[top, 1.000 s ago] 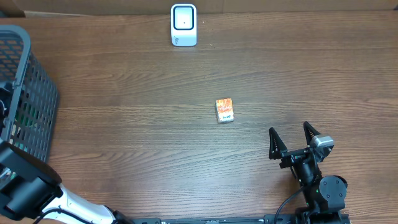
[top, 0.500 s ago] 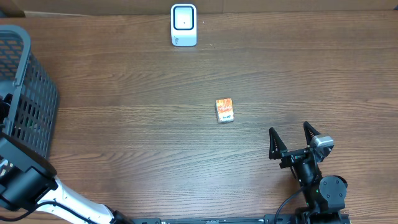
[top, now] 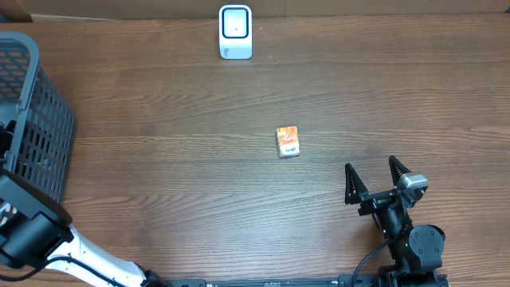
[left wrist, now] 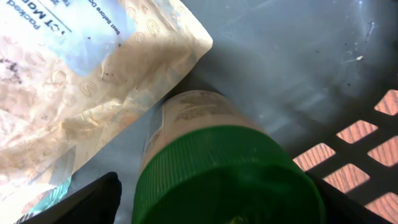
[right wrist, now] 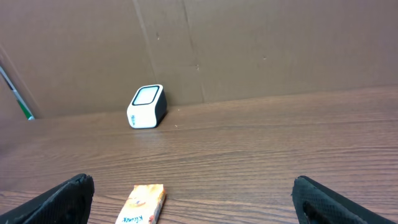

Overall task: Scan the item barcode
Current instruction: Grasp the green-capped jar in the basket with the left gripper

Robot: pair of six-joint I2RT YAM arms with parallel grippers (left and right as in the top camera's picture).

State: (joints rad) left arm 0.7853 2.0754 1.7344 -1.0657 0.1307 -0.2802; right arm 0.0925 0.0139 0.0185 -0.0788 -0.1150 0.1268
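Item in play, by my read, is the green-capped bottle (left wrist: 224, 180): it stands upright in the basket (top: 32, 119) at the table's left edge, cap toward the left wrist camera, body beside a printed foil pouch (left wrist: 81, 81). The left gripper (left wrist: 217, 199) straddles the cap, one finger on each side and very close; can't tell if it is clamped or just bracketing, as the contact line is hidden by the cap. Cap-end approach makes sense, since the pouch sits beside the body and the basket's lattice wall (left wrist: 367, 124) sits just beside the right-hand finger, so there is little side room. The likely way out is straight up, and the pouch may drag along. No barcode shows; the label is only partly visible. The scanner (top: 235, 32) stands upright at the far edge of the table (top: 159, 175), window facing the arms, well apart from the basket, with bare wood between, so the carry path is open. A small orange packet (top: 288, 141) lies flat mid-table, off that line. The right gripper (top: 370, 166) is parked near the front right, jaws wide apart and empty, aimed toward the packet and scanner. The left arm (top: 32, 231) leans over the basket's near rim, so the rim is the clearance to watch.
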